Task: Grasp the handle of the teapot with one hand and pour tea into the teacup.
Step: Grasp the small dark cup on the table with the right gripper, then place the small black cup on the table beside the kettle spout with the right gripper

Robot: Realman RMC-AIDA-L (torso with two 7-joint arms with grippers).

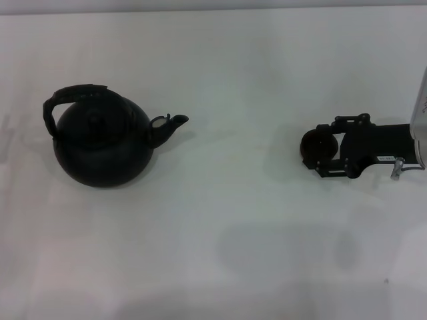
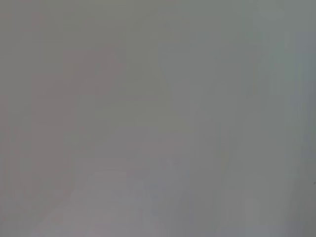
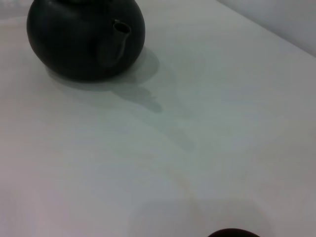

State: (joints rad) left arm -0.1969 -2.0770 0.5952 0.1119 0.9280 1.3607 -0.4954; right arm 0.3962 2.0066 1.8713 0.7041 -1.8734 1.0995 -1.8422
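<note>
The large matte black teapot stands on the left of the white table, and it also shows in the right wrist view. Its short spout points right, toward the cup. The thick, rough handle arches over the knobbed lid. The small black teacup sits far to the right; only its rim shows in the right wrist view. My right gripper reaches in from the right edge and sits around the teacup. The left gripper is out of view.
The white tabletop stretches bare between teapot and cup, with a faint shadow in front of the cup. The left wrist view is only a blank grey surface.
</note>
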